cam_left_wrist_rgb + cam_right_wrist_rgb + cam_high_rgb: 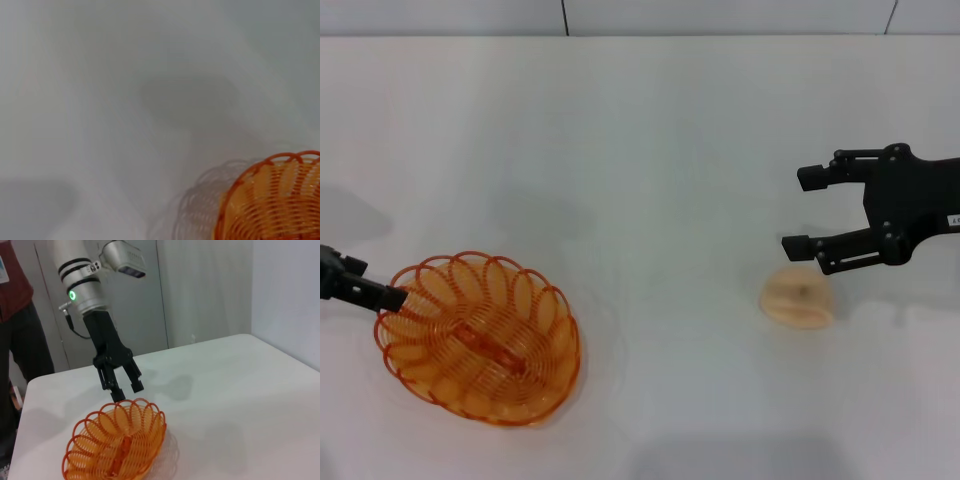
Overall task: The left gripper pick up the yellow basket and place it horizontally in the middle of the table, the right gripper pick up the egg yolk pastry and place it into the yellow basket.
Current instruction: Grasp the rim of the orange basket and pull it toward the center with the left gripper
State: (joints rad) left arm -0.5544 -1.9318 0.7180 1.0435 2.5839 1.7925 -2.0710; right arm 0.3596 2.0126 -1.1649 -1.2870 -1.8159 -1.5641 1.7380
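1. Head view: the yellow basket [480, 340] lies upright on the table [650, 150] at lower left of the frame, its opening facing up. Its long axis runs diagonally from upper left to lower right.
2. Left gripper [382, 296] sits at the basket's upper-left rim, at the frame's left edge. In the right wrist view the left gripper [124, 390] hangs just over the rim of the basket [117, 445], fingers spread, nothing held.
3. Egg yolk pastry [800, 298] rests on the table at centre right, dimple up, well apart from the basket.
4. Right gripper [802, 211] hovers just above and beside the pastry, jaws wide apart, empty.
5. Surface: plain white tabletop, soft shadows. Left wrist view shows the basket's rim [270, 200] in the lower right corner.
6. Room: pale wall panels [210, 290]; a person [20, 320] stands at the right wrist view's left edge.
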